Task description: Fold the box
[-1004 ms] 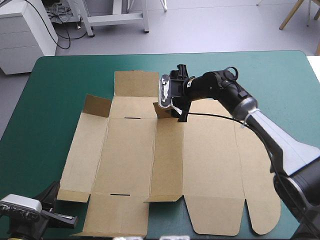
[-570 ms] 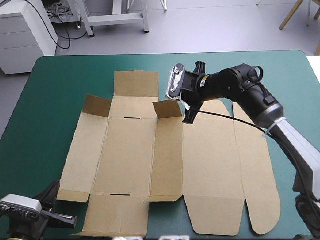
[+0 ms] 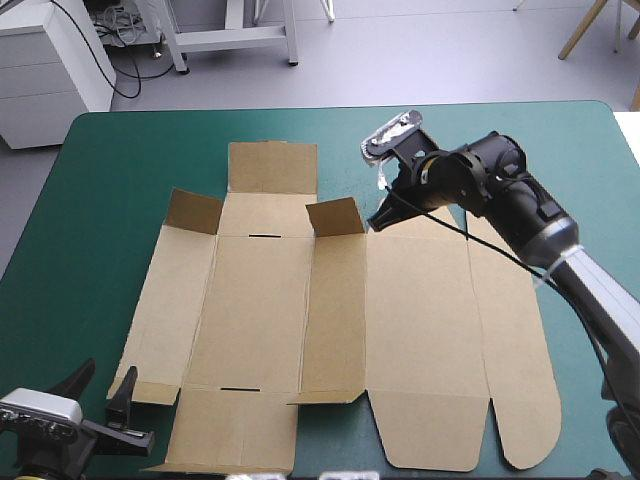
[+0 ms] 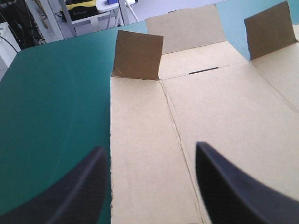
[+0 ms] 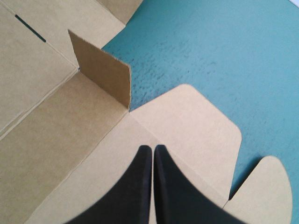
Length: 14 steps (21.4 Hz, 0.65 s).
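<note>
While lying mostly flat across the middle of the frame on the teal-green bench [image 3: 120, 170], cut brown cardboard box [image 3: 260, 310] with two small flaps standing up along its upper edge: left flap [image 3: 193, 212], right flap [image 3: 335, 216]. Upper centre-right: right end effector [image 3: 381, 220] [image 5: 152, 149], black fingers clenched into one point, aimed down at the board just right of the right flap. Lower left corner: left end effector [image 3: 103, 385] [image 4: 149, 147], released, fingers wide apart, just beside the sheet's near-left corner.
</note>
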Each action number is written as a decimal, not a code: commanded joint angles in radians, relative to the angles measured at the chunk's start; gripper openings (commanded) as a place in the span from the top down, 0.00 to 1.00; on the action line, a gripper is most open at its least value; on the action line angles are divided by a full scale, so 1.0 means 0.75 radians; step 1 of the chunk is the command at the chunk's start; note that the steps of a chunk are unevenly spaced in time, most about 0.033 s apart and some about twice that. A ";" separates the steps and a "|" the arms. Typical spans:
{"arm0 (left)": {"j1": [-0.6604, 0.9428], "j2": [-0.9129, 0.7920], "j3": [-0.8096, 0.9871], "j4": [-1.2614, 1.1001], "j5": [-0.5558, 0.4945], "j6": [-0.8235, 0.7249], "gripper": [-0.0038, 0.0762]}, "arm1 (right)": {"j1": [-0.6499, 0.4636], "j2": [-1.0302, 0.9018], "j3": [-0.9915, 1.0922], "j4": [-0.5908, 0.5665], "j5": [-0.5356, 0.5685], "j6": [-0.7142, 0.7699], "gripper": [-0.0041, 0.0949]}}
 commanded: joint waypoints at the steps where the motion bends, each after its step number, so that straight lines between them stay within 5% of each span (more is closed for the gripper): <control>1: 0.001 -0.016 -0.027 0.033 -0.101 -0.067 0.22 | 0.001 -0.181 0.150 -0.054 -0.140 0.096 0.96; 4: 0.001 -0.010 -0.027 0.036 -0.103 -0.074 0.21 | 0.001 -0.406 0.481 -0.125 -0.341 0.269 0.96; 8: 0.001 0.069 -0.074 0.068 -0.162 -0.074 0.21 | 0.001 -0.567 0.632 -0.125 -0.338 0.356 0.96; 14: 0.001 0.477 -0.334 0.314 -0.156 -0.101 0.21 | 0.001 -0.876 0.913 -0.123 -0.349 0.427 0.96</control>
